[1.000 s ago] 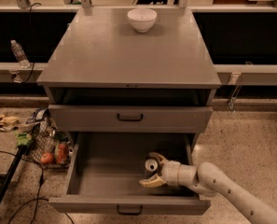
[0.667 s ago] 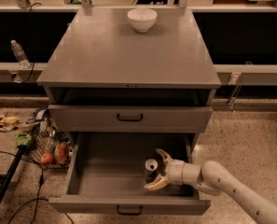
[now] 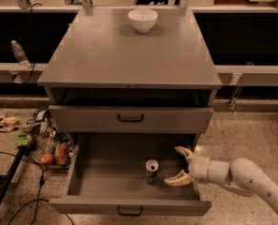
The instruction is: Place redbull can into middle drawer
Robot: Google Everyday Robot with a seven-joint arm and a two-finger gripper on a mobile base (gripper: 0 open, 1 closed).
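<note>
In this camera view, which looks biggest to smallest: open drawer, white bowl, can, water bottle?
Largest: open drawer.
Then white bowl.
The redbull can and water bottle look alike; the bottle stands farther, so unranked.
The gripper, open, is beside the can inside the drawer.

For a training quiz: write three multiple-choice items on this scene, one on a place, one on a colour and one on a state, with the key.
1. Where is the can?
A) on the floor
B) in the open lower drawer
C) in the upper drawer

2. What colour is the bowl?
A) white
B) red
C) black

3. How is the gripper?
A) shut on the can
B) open, beside the can
C) out of view

Key:
1 B: the can stands upright on the drawer's floor.
2 A: the bowl on the cabinet top is white.
3 B: its jaws stand wide apart, right of the can.
</note>
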